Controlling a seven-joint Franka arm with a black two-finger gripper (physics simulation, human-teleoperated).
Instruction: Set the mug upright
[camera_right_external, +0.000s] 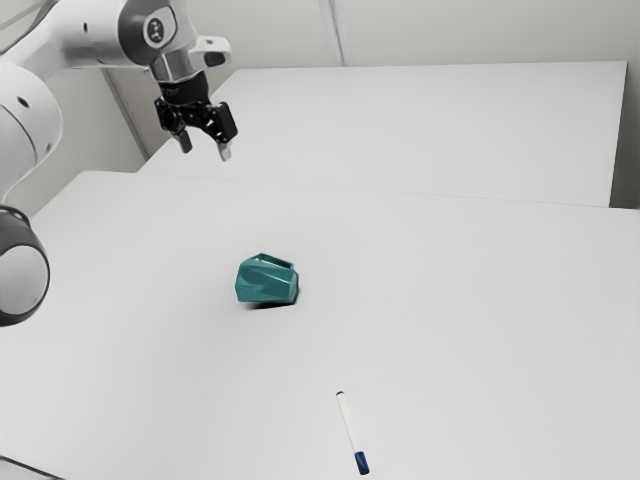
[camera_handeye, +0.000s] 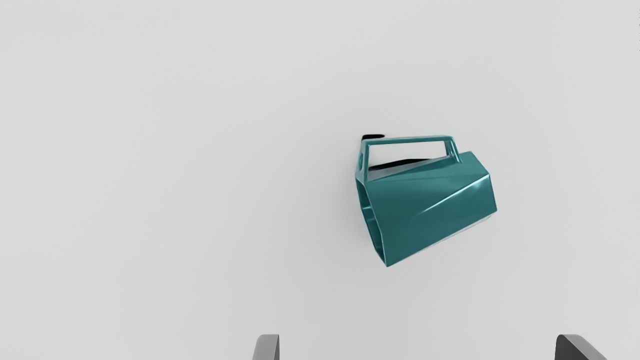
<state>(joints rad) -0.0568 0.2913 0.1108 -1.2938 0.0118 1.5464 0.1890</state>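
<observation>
High above the table, near the exterior view's upper left, my gripper (camera_right_external: 205, 152) hangs with its fingers spread and nothing between them. The teal faceted mug (camera_right_external: 267, 281) lies on its side on the white table, apart from the gripper and lower than it. In the wrist view the mug (camera_handeye: 430, 200) shows its handle along one side and its open mouth facing sideways. The gripper (camera_handeye: 417, 345) is open there, its two tips wide apart. The mug's underside against the table is hidden.
A white marker with a blue cap (camera_right_external: 350, 431) lies on the table (camera_right_external: 480, 330), toward the exterior view's bottom from the mug. Behind this table stands another white surface (camera_right_external: 430, 130), with pale walls around it.
</observation>
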